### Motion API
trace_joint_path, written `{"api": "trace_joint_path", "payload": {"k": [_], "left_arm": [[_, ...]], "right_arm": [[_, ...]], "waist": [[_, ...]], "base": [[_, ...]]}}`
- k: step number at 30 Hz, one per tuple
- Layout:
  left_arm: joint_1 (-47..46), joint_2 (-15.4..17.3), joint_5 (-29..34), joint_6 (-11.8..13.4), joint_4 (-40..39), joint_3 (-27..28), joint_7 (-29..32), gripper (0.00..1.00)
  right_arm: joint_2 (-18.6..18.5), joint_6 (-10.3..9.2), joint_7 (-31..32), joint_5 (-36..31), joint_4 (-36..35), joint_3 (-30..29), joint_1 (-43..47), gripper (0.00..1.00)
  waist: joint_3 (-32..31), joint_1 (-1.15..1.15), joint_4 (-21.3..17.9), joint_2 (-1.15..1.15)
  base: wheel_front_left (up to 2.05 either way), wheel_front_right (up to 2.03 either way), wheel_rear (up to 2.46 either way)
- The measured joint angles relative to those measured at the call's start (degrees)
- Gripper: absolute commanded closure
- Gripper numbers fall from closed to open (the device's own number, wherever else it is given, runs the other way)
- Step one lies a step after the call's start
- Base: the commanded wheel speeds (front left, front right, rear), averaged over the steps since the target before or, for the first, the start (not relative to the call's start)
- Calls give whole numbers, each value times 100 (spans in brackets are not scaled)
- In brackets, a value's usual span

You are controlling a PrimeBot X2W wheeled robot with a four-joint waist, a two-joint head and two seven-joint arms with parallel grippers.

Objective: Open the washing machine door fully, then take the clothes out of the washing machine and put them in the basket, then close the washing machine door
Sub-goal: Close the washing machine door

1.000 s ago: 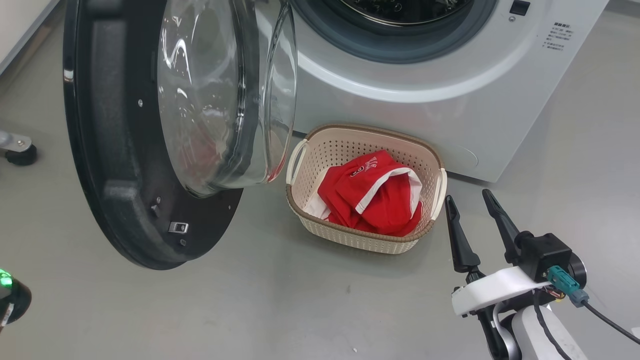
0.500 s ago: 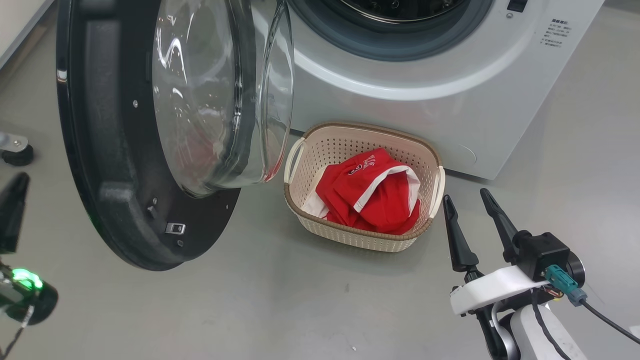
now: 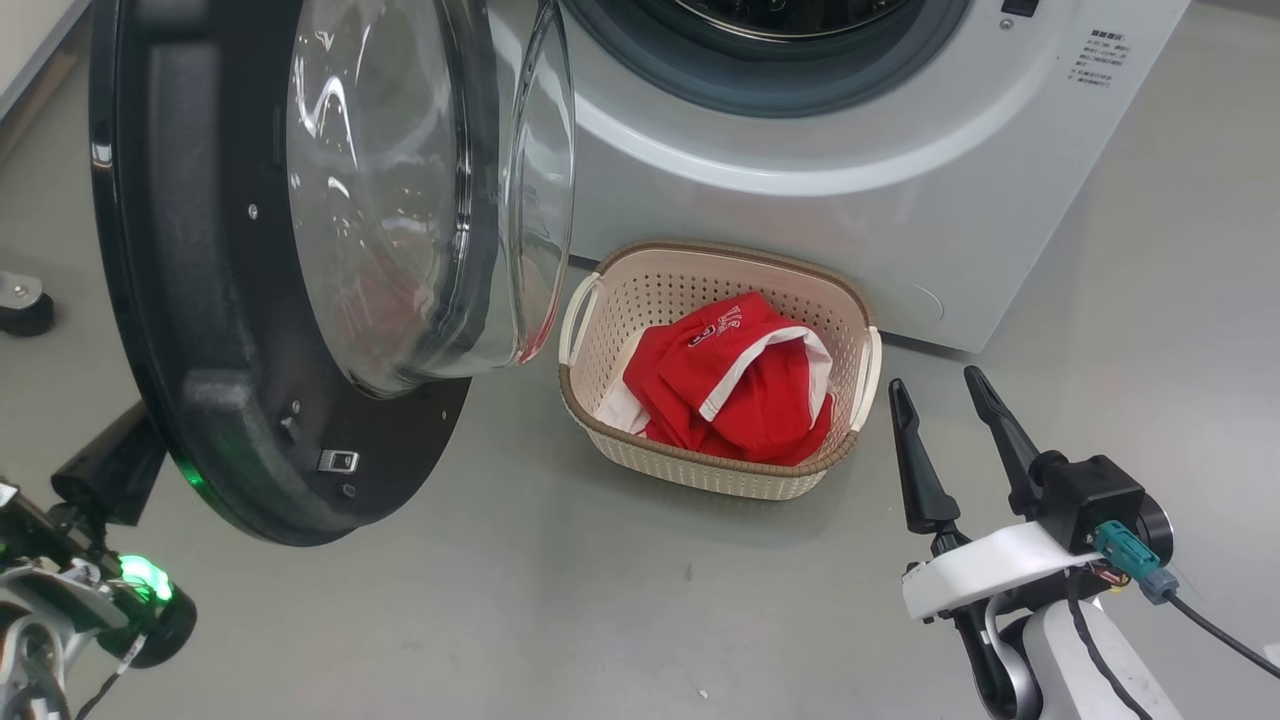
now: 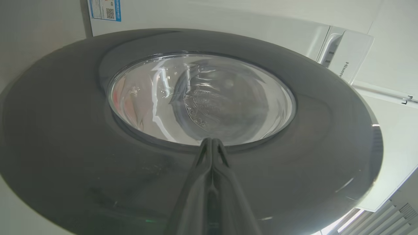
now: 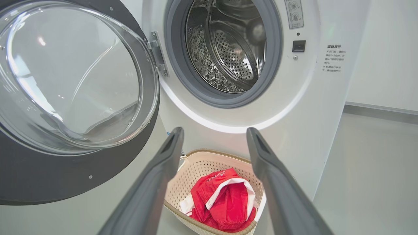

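Grey floor [image 3: 600,600], washing machine [image 3: 800,200]: clothes [image 3: 740,390] lie in the basket [image 3: 700,470], drum [image 5: 228,49] bare. My left tool [image 4: 212,143], pinched shut, points at the washing machine door [image 3: 200,300] — it could skid off that glossy rim; my right tool [image 3: 935,380] gapes empty.

Left wrist view: the left gripper [image 4: 212,141] is a soft blur close to the lens, and the top edge cuts the blue label [image 4: 105,9] at 11 o'clock. Head view: the top edge crops the door [image 3: 200,300] and the washing machine [image 3: 820,230], leaving only the lower arc of the drum mouth [image 3: 770,100] at 12 o'clock. The notice [image 3: 1095,58] at 1 o'clock is too small to read. At 8 o'clock the door's rim hides the left gripper's tips. Right wrist view: the right gripper's [image 5: 214,130] blurred fingers [image 5: 153,189] cover both sides of the basket [image 5: 204,166], its near end lost at 6 o'clock.
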Motion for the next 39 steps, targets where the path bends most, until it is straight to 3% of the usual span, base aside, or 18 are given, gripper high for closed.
{"api": "trace_joint_path", "payload": {"k": [20,39], "left_arm": [[319,18,-403,0,-760,-625,105,100],[468,-320,-748,0,-1401,-1224,-166,100]], "right_arm": [[2,9,0,1,13,3,-5,0],[7,-10,0,10,-22,-29,-120,0]], "waist": [[-39,0,-203,0],[19,0,-998,0]], "base": [[0,0,0],[0,0,0]]}}
